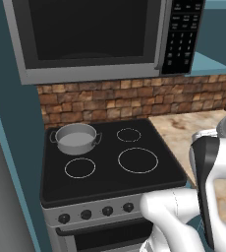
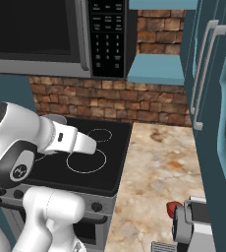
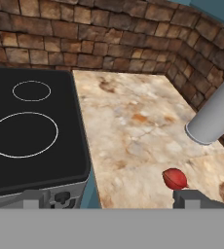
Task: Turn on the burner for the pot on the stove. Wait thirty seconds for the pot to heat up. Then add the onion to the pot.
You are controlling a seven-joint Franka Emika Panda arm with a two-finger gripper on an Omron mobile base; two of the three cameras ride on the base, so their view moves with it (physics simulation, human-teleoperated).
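The grey pot (image 1: 75, 138) stands on the back left zone of the stove (image 1: 105, 177) and covers the burner beneath it. A row of black knobs (image 1: 85, 214) runs along the steel front. The small red onion (image 3: 175, 179) lies on the marble counter to the right of the stove, near the counter's front edge, and also shows as the onion (image 2: 172, 209) from the right base. My gripper (image 3: 115, 200) hovers by the stove, open wide and empty. Its right fingertip (image 3: 196, 199) only lines up with the onion in the hand view, not touching it.
A microwave (image 1: 90, 34) hangs above the stove. A brick wall (image 3: 99, 44) backs the marble counter (image 2: 154, 162). Tall teal doors with handles (image 2: 211, 83) stand at the counter's right. My own arm crosses in front of the cooktop in the right base view.
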